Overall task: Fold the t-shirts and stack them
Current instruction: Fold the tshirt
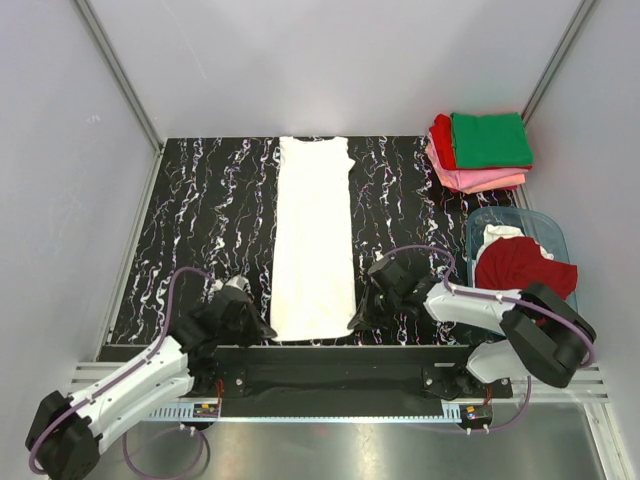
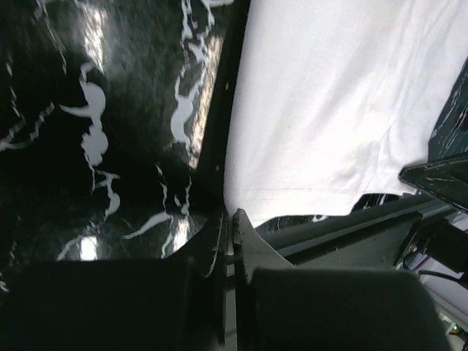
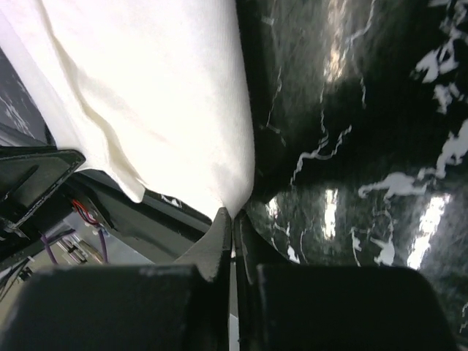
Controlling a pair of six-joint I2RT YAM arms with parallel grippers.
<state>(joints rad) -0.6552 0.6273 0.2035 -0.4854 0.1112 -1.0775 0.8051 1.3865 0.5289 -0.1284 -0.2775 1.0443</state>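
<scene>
A white t-shirt [image 1: 313, 240] is laid flat along the middle of the table [image 1: 200, 220], folded into a long narrow strip. At the table's far right corner a folded green t-shirt [image 1: 490, 138] is stacked on a red t-shirt [image 1: 441, 140] and a pink t-shirt [image 1: 482, 181]. By its right edge a dark red t-shirt [image 1: 522, 268] is crumpled beside a second white t-shirt [image 1: 500, 236].

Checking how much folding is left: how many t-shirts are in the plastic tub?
2: a dark red t-shirt heaped on top and a white t-shirt poking out at the far left of the tub. More may be hidden underneath.
</scene>
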